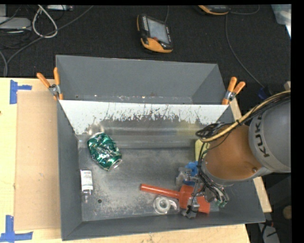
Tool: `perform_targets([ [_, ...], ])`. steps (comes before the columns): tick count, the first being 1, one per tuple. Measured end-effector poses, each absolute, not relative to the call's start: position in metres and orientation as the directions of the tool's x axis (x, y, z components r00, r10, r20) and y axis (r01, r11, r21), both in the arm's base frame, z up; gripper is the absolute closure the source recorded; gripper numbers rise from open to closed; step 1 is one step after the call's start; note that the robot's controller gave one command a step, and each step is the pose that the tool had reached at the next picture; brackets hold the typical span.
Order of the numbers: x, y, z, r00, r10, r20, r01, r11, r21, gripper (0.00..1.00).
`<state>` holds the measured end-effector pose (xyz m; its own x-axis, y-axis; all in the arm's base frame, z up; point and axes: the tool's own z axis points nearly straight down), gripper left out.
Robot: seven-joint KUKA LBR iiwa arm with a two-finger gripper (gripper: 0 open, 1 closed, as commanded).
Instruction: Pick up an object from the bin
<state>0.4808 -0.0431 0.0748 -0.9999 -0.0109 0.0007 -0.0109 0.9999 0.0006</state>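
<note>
Beyond the far rim of the bin (137, 60) there is a black floor (104, 35), dull and without any pattern. At the far left, pale cables (45, 23) lie on it in loose loops. Near the middle lies an orange and black handheld device (154, 32), screen facing up. Further right, a second orange object (213, 8) is cut by the far edge.

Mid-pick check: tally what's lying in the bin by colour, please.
Green crumpled can: 1
Small white bottle: 1
Red handled tool: 1
Clear ring: 1
Yellow object: 1
Total: 5
Blue piece by the wrist unclear, not counted.
</note>
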Motion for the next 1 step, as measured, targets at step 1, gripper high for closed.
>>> perform_targets([
  [1,0.4747,-0.0424,0.1606,-1.0,-0.009,-0.014,-0.009,1.0,0.001,0.0],
])
